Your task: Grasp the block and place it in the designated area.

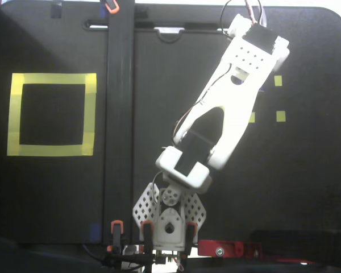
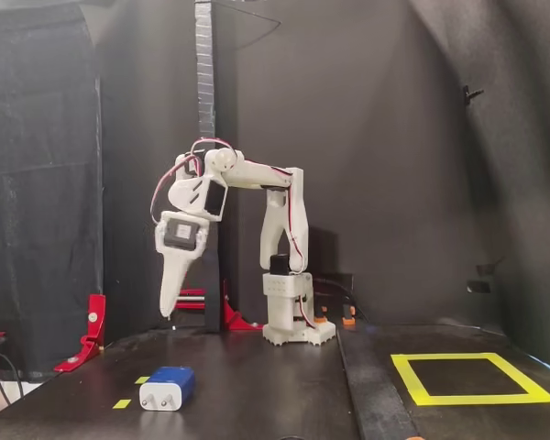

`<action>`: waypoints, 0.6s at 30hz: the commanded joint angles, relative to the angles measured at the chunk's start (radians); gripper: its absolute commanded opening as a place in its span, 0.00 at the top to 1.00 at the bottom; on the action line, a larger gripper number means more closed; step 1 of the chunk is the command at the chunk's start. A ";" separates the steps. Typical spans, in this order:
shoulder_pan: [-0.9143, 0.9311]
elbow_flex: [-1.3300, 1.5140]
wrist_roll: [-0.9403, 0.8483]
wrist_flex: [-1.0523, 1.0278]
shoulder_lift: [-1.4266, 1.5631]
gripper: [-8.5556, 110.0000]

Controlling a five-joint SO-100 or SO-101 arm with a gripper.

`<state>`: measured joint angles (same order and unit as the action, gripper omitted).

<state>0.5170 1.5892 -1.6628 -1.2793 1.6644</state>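
Observation:
The block (image 2: 168,388) is a small dark blue plug adapter lying on the black table at the front left of a fixed view, its white pronged end facing the camera. My gripper (image 2: 168,316) hangs point-down well above and behind it, touching nothing, its fingers together and holding nothing. The designated area (image 2: 477,400) is a square of wide yellow tape at the front right, far from the block. In the fixed view from above, the designated area (image 1: 52,78) lies at the left and the white arm (image 1: 233,102) stretches to the upper right, hiding the block.
Small yellow tape squares (image 1: 281,116) mark the table near the arm's end, and two small tape marks (image 2: 122,403) lie beside the block. A dark flat strip lies on the table between the arm and the yellow frame. A red clamp (image 2: 93,321) sits at the left.

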 commanded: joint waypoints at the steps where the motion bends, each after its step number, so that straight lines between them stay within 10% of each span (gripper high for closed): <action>1: -0.002 -0.046 -0.158 -0.026 0.002 0.93; 10: -0.002 -0.048 -0.607 -0.080 0.002 0.93; 18: 0.009 -0.046 -0.620 -0.046 0.002 0.91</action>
<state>0.5185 1.5892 -2.2810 -1.3315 1.6613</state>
